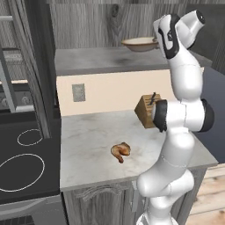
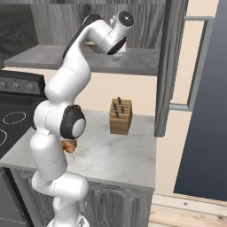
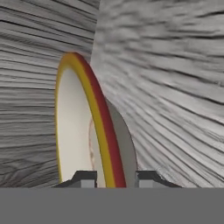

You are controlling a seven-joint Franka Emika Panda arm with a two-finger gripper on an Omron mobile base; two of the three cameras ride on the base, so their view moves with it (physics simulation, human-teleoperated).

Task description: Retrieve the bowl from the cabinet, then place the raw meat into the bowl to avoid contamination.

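Between our pincer's [image 3: 114, 178] two tips we see the bowl's [image 3: 87, 131] rim, pinched nearly shut so it can be lifted edge-first off the cabinet [image 1: 88, 59] shelf. Far below, the raw meat [image 1: 121, 151] lies on the counter [image 1: 88, 132], waiting.

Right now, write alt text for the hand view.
The gripper is shut on the rim of the bowl, its two dark fingertips either side of the rim. Behind the bowl is the grey wood-grain cabinet.
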